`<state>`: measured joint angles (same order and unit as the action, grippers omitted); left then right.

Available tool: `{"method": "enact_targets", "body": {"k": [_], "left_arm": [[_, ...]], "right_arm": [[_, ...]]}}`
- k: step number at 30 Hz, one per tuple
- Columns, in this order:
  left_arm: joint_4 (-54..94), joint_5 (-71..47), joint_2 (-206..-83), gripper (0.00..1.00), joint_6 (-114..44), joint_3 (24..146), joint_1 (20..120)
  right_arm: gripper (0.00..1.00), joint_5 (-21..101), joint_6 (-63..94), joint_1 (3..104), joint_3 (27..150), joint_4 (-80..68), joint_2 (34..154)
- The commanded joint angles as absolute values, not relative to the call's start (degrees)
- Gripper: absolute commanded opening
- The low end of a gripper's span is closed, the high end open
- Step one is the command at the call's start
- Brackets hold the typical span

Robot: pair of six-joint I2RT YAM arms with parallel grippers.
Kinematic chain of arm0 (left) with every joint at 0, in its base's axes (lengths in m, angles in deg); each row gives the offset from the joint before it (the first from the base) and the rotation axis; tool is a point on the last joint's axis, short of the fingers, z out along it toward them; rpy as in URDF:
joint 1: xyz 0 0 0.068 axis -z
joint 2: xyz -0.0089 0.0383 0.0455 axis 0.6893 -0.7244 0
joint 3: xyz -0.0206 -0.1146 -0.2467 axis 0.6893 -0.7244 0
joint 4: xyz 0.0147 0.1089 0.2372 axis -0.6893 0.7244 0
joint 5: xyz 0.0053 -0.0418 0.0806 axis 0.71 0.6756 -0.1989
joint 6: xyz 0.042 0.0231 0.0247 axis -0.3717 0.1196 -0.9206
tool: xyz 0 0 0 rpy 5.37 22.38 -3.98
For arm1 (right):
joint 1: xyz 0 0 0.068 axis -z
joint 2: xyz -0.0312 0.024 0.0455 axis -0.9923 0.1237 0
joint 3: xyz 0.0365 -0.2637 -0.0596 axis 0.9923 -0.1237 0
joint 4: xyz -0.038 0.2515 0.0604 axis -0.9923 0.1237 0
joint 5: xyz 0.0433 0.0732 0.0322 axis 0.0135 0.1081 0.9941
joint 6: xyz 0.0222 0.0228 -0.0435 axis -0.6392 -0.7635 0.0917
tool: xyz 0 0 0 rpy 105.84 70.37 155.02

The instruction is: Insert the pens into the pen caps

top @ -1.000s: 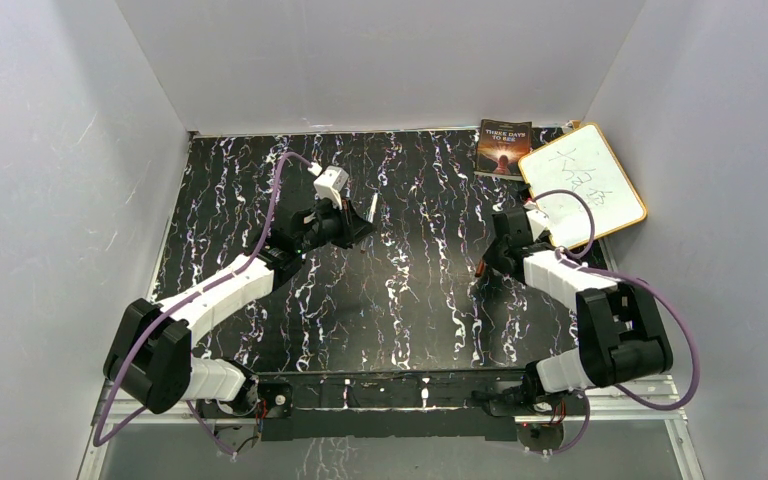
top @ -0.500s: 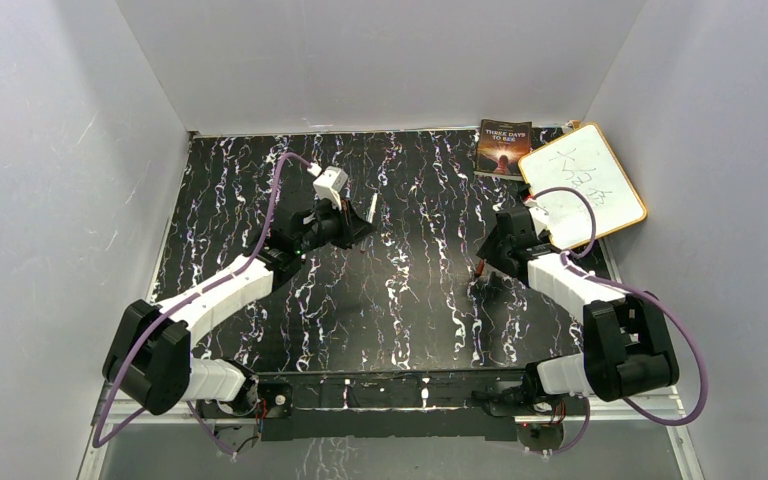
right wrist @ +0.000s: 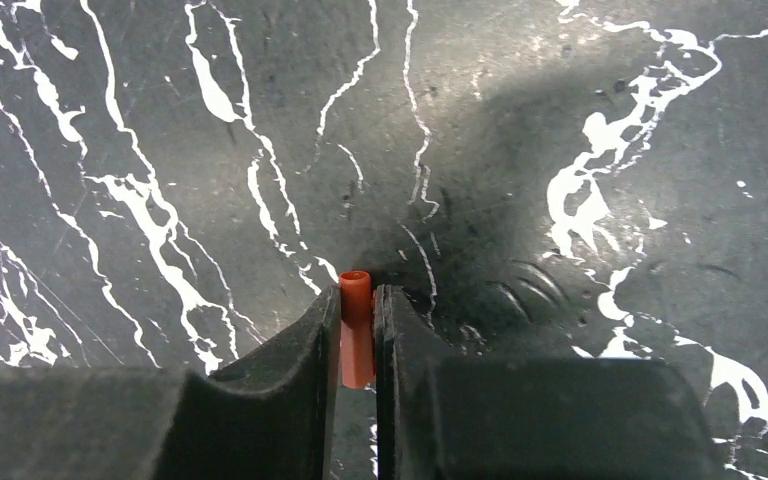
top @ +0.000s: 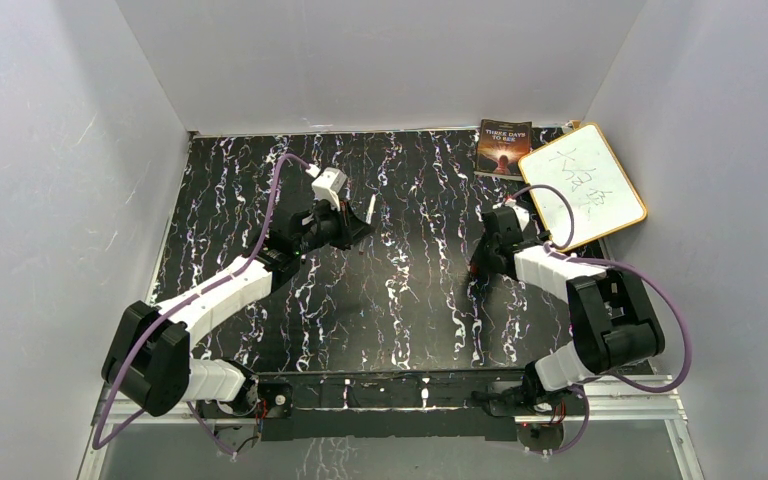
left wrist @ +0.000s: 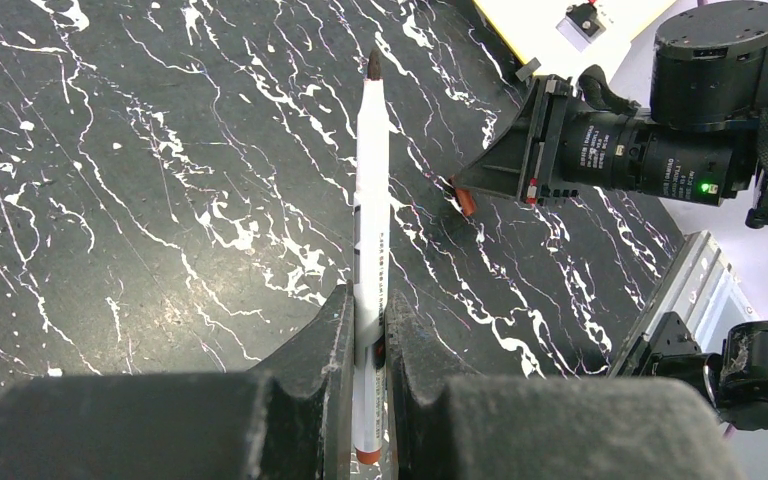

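My left gripper (left wrist: 365, 312) is shut on a slim white pen (left wrist: 371, 190) near its red back end. The dark tip points away, above the table. In the top view the pen (top: 371, 208) sticks out of the left gripper (top: 362, 228) at centre left. My right gripper (right wrist: 357, 305) is shut on a small reddish pen cap (right wrist: 356, 330) with its open end facing out, close over the table. The left wrist view shows the right gripper (left wrist: 463, 192) with the cap (left wrist: 467, 203) to the right of the pen tip. No other pens or caps show.
A small book (top: 503, 148) and a yellow-framed whiteboard (top: 582, 185) lie at the back right corner. Grey walls enclose the black marbled table (top: 400, 300) on three sides. The right arm's purple cable loops over the whiteboard's near edge.
The right arm has swung its wrist and forearm to the left, its fingertips staying at about the same spot low over the table. The left arm and pen have barely moved.
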<state>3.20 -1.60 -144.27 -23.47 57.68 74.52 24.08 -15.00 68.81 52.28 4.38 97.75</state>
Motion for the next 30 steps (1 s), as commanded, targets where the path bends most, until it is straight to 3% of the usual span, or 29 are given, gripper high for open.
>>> {"method": "enact_targets", "body": {"k": [1, 4, 15, 16, 19, 20, 22, 25, 27, 28, 30], "left_arm": [[3.26, -1.76, -141.53, 0.00, -24.35, 57.41, 74.16], [3.26, -1.86, -141.58, 0.00, -24.34, 57.39, 74.08], [3.40, -1.69, -141.45, 0.00, -24.35, 57.52, 73.95], [3.36, -1.64, -141.48, 0.00, -24.28, 57.48, 73.96], [3.35, -1.51, -141.62, 0.00, -24.17, 57.51, 73.98], [3.40, -1.51, -141.59, 0.00, -24.17, 57.57, 73.99], [3.44, -1.51, -141.50, 0.00, -24.17, 57.61, 73.96], [3.53, -1.55, -141.47, 0.00, -24.17, 57.57, 73.96], [3.45, -1.50, -141.41, 0.00, -24.08, 57.57, 73.98], [3.40, -1.51, -141.41, 0.00, -24.13, 57.52, 73.96], [3.31, -1.49, -141.56, 0.00, -24.02, 57.48, 73.98]], "right_arm": [[0.06, 24.70, -13.36, 66.44, 53.82, 3.26, 99.97], [0.00, 23.69, -11.15, 63.08, 55.52, 3.64, 100.65], [0.02, 19.42, 6.01, 49.16, 60.50, 3.73, 102.52], [0.11, 18.06, 6.66, 48.00, 60.63, 3.50, 102.18], [0.50, 16.77, 5.60, 47.04, 60.60, 2.36, 100.14], [0.56, 17.08, 4.83, 47.04, 60.27, 1.62, 99.13], [0.58, 18.86, 3.83, 46.80, 59.51, -0.26, 97.29], [0.56, 19.05, 2.60, 45.83, 59.01, -0.87, 95.84], [0.46, 19.01, 1.69, 45.21, 59.00, -0.54, 95.44], [0.39, 19.14, 0.97, 44.77, 58.96, -0.34, 95.39], [0.14, 19.95, -0.72, 43.89, 58.87, 0.07, 95.61]]}}
